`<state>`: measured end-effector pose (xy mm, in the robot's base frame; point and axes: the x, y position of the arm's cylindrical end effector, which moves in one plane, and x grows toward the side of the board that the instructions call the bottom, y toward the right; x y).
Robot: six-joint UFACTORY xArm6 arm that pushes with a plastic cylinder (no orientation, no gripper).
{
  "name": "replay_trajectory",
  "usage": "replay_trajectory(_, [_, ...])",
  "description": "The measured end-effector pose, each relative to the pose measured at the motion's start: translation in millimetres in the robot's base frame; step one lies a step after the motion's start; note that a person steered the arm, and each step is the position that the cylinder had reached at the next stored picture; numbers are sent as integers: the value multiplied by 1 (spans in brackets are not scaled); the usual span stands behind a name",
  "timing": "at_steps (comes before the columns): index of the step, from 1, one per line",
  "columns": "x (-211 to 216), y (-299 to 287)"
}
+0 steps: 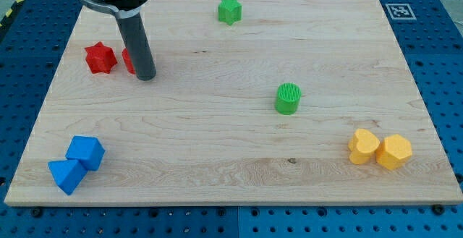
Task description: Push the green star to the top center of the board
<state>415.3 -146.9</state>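
Note:
The green star lies near the view's top edge of the wooden board, about at its centre. My tip rests on the board at the view's upper left, far left of and below the star. It stands right against a red block that the rod mostly hides. A red star lies just left of that.
A green cylinder stands right of the middle. A yellow heart-shaped block and a yellow hexagonal block sit at the lower right. Two blue blocks sit at the lower left.

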Motion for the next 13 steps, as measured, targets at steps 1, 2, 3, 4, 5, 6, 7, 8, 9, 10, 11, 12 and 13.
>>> replay_trajectory(1, [0,5])
replay_trajectory(2, [5,43])
replay_trajectory(3, [5,44])
replay_trajectory(4, [5,44])
replay_trajectory(5, [5,48])
replay_trajectory(6, [2,73])
replay_trajectory(7, [-41,93])
replay_trajectory(8, [-97,94])
replay_trajectory(9, [-104,101])
replay_trajectory(10, [-120,113])
replay_trajectory(11, [-141,119])
replay_trajectory(12, [-155,128])
replay_trajectory(13, [-164,138])
